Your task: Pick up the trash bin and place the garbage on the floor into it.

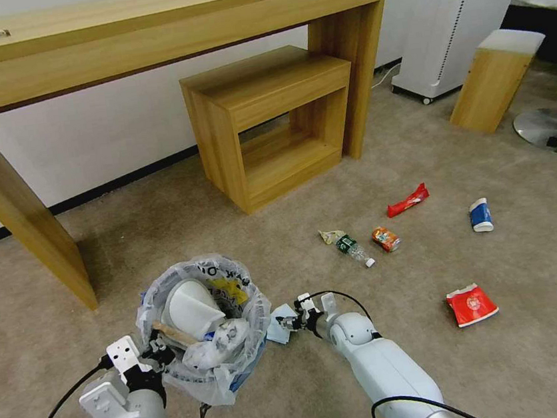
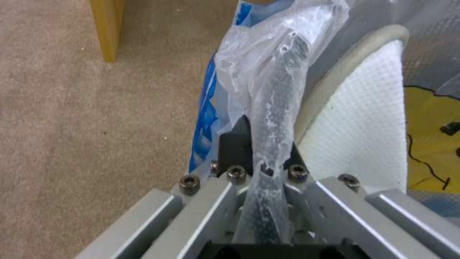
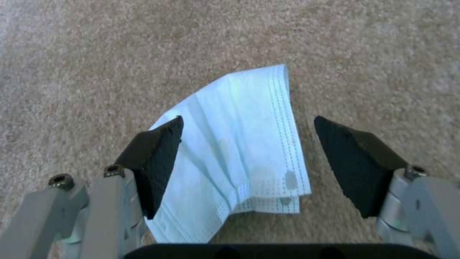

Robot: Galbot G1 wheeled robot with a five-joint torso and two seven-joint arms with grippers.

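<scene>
pale blue paper, a folded tissue or mask-like sheet (image 3: 239, 151), lies flat on the beige carpet of the floor (image 1: 329, 183) just beside the trash bin (image 1: 204, 325), and the right gripper (image 3: 247, 162) hangs over it with both black pads spread wide, one on each side of the sheet, nothing held. the left gripper (image 2: 261, 158) is clamped on the bin's rim through the crinkly plastic liner (image 2: 268, 72), at the side nearest the robot; a white slipper (image 2: 364, 126) leans inside just behind that rim.

the step in hand looks to be picking up this sheet. it is thin and limp, so i judge the pads should come down until they press the carpet on either side, then close so the paper bunches into a ridge between them; a close made too high would likely slide over it. one pad already overlaps the sheet's edge in the right wrist view, so centring a little first may help.

once gripped, the lift should be short, as the bin's mouth is close by, and the release should come well inside the liner, clear of the slipper that crowds the opening. the bin should be kept level by the left arm.

well apart on the carpet wait a plastic bottle (image 1: 355, 248), a crushed can (image 1: 386, 239), two red wrappers (image 1: 407, 200), and a blue-white paper cup (image 1: 480, 215).
</scene>
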